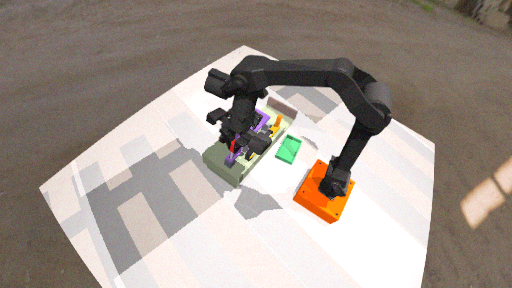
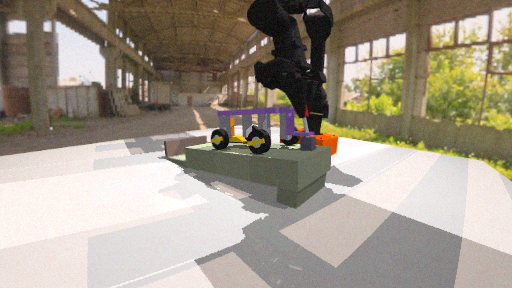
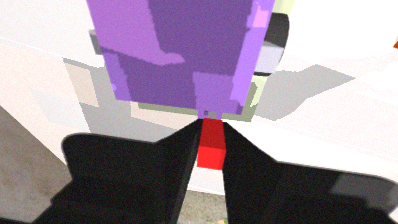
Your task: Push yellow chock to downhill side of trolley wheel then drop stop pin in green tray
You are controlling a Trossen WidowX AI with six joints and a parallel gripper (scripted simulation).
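The purple trolley (image 1: 262, 119) (image 2: 255, 111) (image 3: 170, 25) stands on the green-grey ramp (image 1: 220, 164) (image 2: 240, 163). The red-headed stop pin (image 1: 233, 145) (image 2: 306, 111) (image 3: 212, 144) stands upright at its uphill end, its shank reaching down to a dark block. My gripper (image 3: 211, 125) is shut on the pin's red head, with a black finger on each side. The yellow chock (image 1: 274, 130) (image 2: 239, 138), with its orange handle up, is on the ramp by the trolley's tray-side wheels; whether it touches a wheel is hidden. The green tray (image 1: 289, 150) is empty.
A brownish end wall (image 1: 282, 107) (image 2: 185, 145) closes the ramp's low end. The arm's orange base (image 1: 322, 202) (image 2: 328, 144) is beyond the tray from the ramp. The trolley's deck is just beside the fingers in the wrist view.
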